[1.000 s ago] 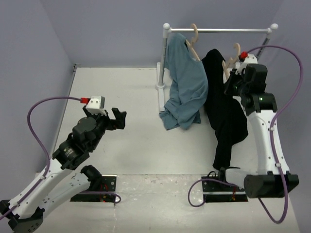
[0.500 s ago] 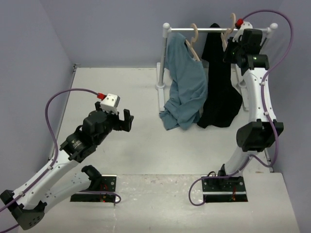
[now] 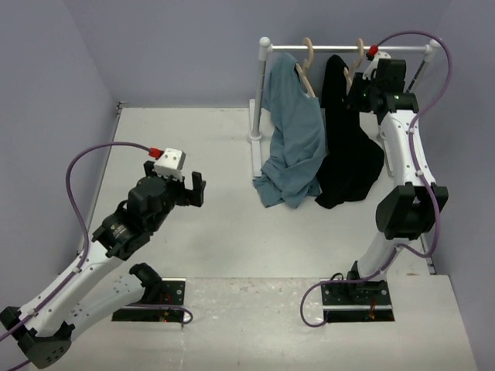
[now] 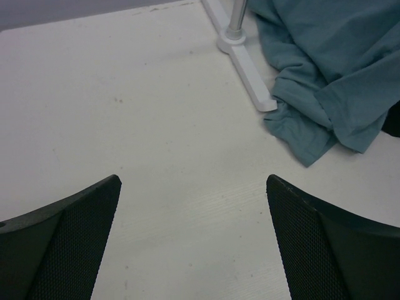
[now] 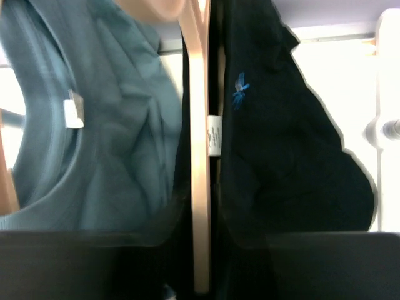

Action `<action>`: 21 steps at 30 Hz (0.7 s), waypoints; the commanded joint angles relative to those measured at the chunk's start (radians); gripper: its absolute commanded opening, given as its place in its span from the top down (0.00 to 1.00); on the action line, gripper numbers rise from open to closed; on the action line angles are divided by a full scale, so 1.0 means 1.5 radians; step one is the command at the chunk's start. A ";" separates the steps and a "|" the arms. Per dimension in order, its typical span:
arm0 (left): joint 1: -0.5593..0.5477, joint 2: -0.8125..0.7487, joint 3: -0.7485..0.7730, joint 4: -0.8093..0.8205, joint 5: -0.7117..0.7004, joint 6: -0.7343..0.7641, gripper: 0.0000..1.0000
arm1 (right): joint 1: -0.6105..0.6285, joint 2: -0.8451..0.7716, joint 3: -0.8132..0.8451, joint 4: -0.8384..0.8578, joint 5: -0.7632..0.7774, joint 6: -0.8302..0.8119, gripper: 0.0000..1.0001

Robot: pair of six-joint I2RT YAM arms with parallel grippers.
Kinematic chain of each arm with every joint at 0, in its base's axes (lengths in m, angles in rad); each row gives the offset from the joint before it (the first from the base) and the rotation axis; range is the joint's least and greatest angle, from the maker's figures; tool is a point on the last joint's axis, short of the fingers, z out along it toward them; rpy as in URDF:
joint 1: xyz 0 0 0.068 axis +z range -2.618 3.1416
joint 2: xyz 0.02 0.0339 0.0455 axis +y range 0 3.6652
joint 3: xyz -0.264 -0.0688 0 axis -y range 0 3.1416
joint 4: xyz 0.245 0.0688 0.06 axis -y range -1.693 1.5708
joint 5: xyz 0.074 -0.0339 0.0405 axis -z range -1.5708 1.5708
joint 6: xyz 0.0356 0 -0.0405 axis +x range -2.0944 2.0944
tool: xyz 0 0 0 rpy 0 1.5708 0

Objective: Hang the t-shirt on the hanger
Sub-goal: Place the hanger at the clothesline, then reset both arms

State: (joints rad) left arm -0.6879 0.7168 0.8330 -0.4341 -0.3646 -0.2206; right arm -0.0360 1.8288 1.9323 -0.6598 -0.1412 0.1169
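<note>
While right arm (image 3: 404, 151) reaches high, claw (image 3: 359, 94) at hanger (image 3: 354, 63).

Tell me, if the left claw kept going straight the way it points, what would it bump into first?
Most likely the back wall, just left of the rack. The open left gripper may tilt down a little, so bare table could come first.

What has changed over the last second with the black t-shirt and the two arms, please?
The right gripper moved the hanger carrying the t-shirt over to the rail, where its hook now appears to sit. Whether the grip has been released is unclear. The left gripper shifted only slightly and stayed open; the blue-grey garment stayed put.
</note>
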 commanded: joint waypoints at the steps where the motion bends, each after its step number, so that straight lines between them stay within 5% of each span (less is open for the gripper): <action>1: 0.080 0.065 0.001 0.003 -0.033 -0.047 0.00 | -0.003 -0.111 -0.041 0.013 -0.007 0.044 0.07; 6: 0.190 0.111 0.038 -0.016 -0.101 -0.111 0.00 | -0.003 -0.296 -0.131 0.016 0.058 0.079 0.01; 10: 0.199 0.100 0.054 -0.047 -0.203 -0.137 0.00 | -0.002 -0.486 -0.281 0.027 0.076 0.108 0.01; 14: 0.198 0.053 0.037 -0.053 -0.211 -0.112 0.00 | 0.012 -0.697 -0.461 0.036 0.056 0.083 0.01; 21: 0.199 -0.044 -0.013 -0.050 -0.193 -0.102 0.00 | 0.040 -0.857 -0.521 -0.069 0.012 0.075 0.01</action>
State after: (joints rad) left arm -0.3973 0.7106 0.8566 -0.5162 -0.6300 -0.3756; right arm 0.0187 0.5412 1.2022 -0.6472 -0.0971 0.2357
